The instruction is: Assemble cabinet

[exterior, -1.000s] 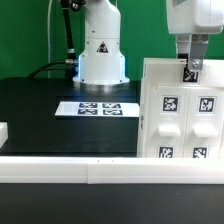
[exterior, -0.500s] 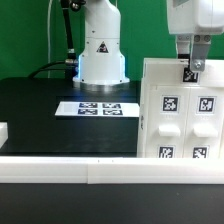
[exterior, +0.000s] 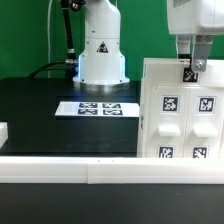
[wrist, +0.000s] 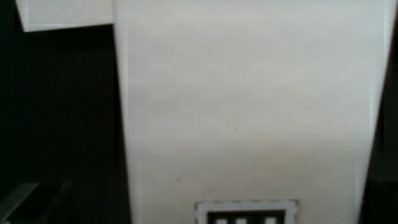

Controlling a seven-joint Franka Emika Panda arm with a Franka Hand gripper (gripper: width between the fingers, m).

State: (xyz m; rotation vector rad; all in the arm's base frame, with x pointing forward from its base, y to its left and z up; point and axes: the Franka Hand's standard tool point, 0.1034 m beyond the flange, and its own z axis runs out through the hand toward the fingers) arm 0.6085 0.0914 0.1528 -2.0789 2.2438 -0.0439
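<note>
We see the marker board flat on the black table, a white rail along its front edge

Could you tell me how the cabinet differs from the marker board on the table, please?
The cabinet stands upright as a tall box at the exterior view's right; the marker board lies flat and thin near the middle of the table. The cabinet's tags sit on separate front panels; the marker board's sit together in one strip. Both are white with black-and-white square tags.

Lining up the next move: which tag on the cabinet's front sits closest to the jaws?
The upper tag on the exterior view's right of the cabinet front. It lies below the gripper; the other upper tag sits farther left, the lower two near the bottom.
</note>
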